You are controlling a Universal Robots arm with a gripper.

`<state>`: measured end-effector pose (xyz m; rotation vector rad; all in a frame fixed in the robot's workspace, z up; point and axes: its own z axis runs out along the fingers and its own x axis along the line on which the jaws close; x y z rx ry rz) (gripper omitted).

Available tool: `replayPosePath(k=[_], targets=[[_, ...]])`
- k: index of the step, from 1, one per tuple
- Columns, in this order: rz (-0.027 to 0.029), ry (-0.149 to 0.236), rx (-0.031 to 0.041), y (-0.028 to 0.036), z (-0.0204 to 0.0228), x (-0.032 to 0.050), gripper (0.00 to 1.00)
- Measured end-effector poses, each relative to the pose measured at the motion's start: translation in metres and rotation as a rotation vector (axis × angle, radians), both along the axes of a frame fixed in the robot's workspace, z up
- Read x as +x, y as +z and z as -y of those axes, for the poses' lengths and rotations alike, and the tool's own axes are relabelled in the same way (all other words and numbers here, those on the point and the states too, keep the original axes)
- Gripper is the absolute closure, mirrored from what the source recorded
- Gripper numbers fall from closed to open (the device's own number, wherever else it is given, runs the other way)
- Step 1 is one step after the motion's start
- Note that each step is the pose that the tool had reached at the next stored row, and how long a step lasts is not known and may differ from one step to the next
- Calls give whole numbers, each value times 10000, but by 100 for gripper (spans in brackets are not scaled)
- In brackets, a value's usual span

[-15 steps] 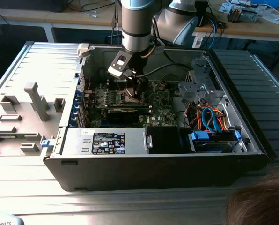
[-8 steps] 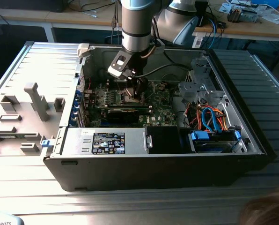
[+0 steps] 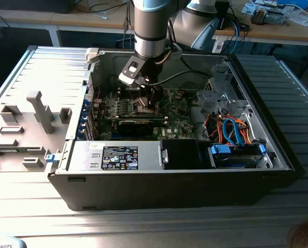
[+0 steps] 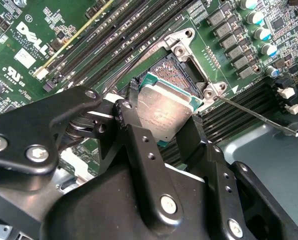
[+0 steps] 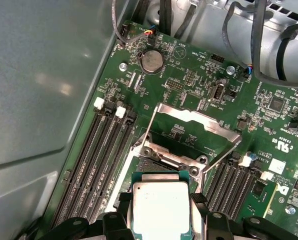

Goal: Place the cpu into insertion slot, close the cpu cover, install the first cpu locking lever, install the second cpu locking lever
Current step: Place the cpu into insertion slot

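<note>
In both wrist views my gripper (image 4: 161,120) (image 5: 161,222) is shut on the cpu (image 4: 164,111) (image 5: 161,205), a flat square chip with a silver-grey top, one black finger on each side. The chip hangs just over the insertion slot (image 4: 179,75) (image 5: 151,167), whose dark contact field shows past its edge. The cpu cover (image 5: 195,120) stands swung open beyond the slot. A thin locking lever (image 4: 256,116) (image 5: 216,161) sticks out unlatched beside the slot. In the exterior view the gripper (image 3: 153,99) reaches down onto the green board inside the open computer case.
Rows of black memory slots (image 5: 96,160) (image 4: 229,117) flank the socket. A black expansion card (image 3: 136,124) lies in front of it. The case wall (image 5: 44,90) rises close by. Drive cage and cables (image 3: 234,132) fill the exterior view's right; a grey fixture tray (image 3: 30,121) lies left.
</note>
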<state>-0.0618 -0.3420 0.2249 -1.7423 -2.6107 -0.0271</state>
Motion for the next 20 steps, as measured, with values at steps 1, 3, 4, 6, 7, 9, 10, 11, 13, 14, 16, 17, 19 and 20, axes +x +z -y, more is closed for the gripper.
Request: replayPosePath(k=[1,3,4,6,7,9,10,11,13,14,16,17,19,20], targets=[[0,-17,0,-1,0,0,45],[0,-52,0,-3,0,0,45],[0,-74,0,-4,0,0,45],[0,-116,0,-7,0,0,45],[0,-127,0,-8,0,0,45],[0,-152,0,-9,0,0,45],[0,-163,0,-9,0,0,45],[0,-167,0,-10,0,0,45],[0,-177,0,-12,0,0,45],[0,-190,0,-18,0,0,45],[0,-212,0,-28,0,0,45],[0,-215,0,-29,0,0,45],[0,-220,0,-32,0,0,45],[0,-222,0,-33,0,0,45]])
